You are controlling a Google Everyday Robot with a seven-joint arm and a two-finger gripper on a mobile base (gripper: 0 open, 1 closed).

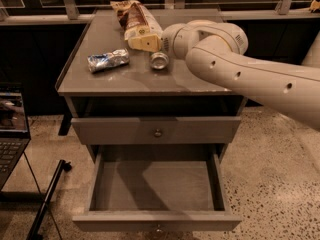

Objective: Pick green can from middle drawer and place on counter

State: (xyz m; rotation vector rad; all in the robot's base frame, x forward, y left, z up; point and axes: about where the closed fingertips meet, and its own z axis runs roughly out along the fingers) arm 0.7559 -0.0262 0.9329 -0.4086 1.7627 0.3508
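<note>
- Small dark-green drink can with silver top (159, 60) lies on its side near the centre of the flat grey counter (100, 81).
- Pale robot gripper (166, 48) hovers just beside it, toward the rear edge; it has released the can.
- A sideways retreat could roll the can.

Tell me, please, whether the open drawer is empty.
Empty: the middle drawer shows only bare grey floor. The green can sits on the counter, with the tool beside it.

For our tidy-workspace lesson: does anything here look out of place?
The can on the counter, beside the gripper, seems tipped on its side, silver end facing us. The drawer below hangs open.
</note>
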